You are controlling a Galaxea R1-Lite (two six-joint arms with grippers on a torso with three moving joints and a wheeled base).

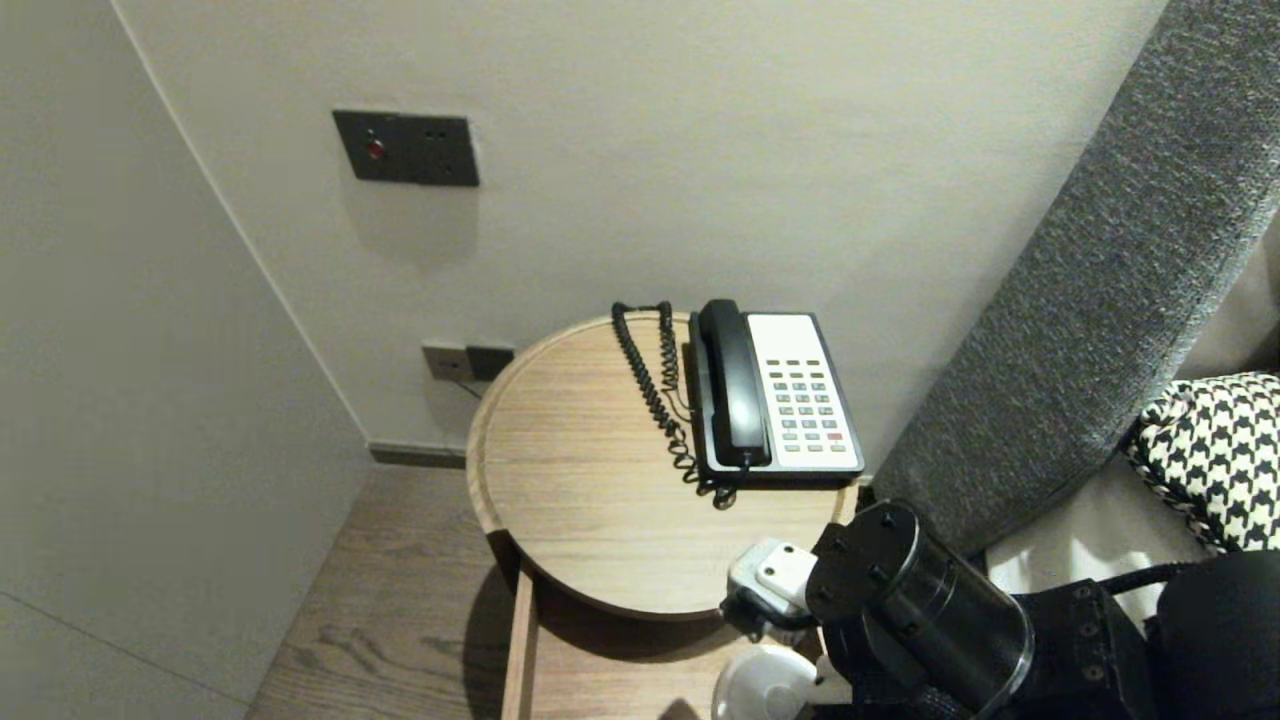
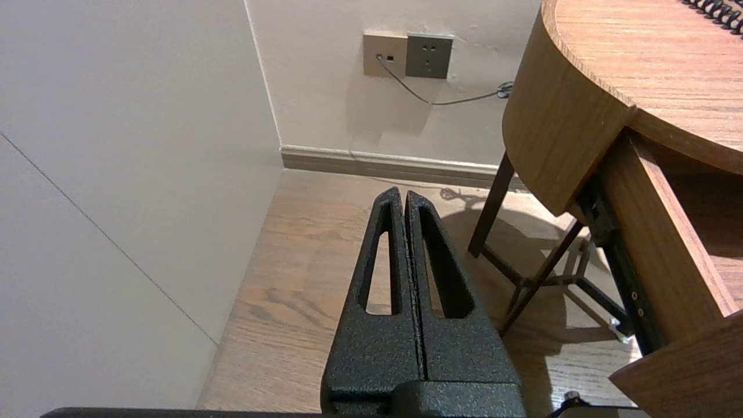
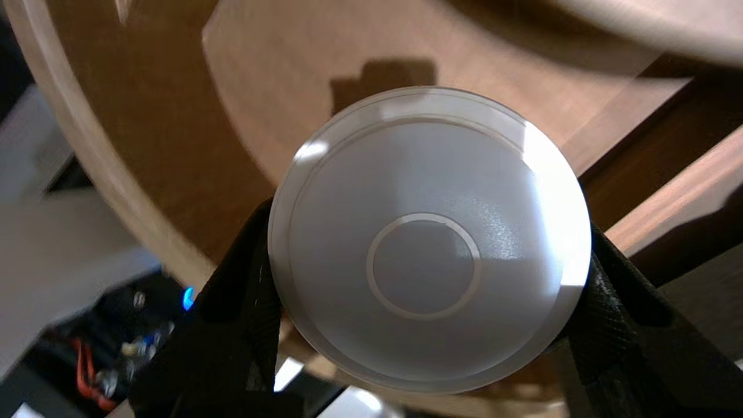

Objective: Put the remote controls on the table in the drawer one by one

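The right end effector (image 3: 426, 273), spread wide, grips a white disc (image 3: 429, 191) over the open drawer (image 1: 620, 672) below the near edge of the tabletop (image 1: 580, 480), seemingly mid-carry, needing a steady hold; the left end effector (image 2: 404, 200) hangs closed

Apparently no legible text, even on telephone (image 1: 778, 395)

There's the left tool (image 2: 404, 194), its two dark fingers pressed flat together, hanging over the wooden floor (image 2: 290, 302) near the room's corner. On the wall beyond, a beige plate (image 2: 385, 55) and a dark socket (image 2: 428, 56) sit side by side, a thin cable (image 2: 441, 102) running from the beige one towards the round wooden surface (image 2: 656, 64). Under that surface a drawer (image 2: 667, 249) stands pulled out above slim dark legs (image 2: 490, 212), and a bit of coiled cord (image 2: 717, 10) lies on top.
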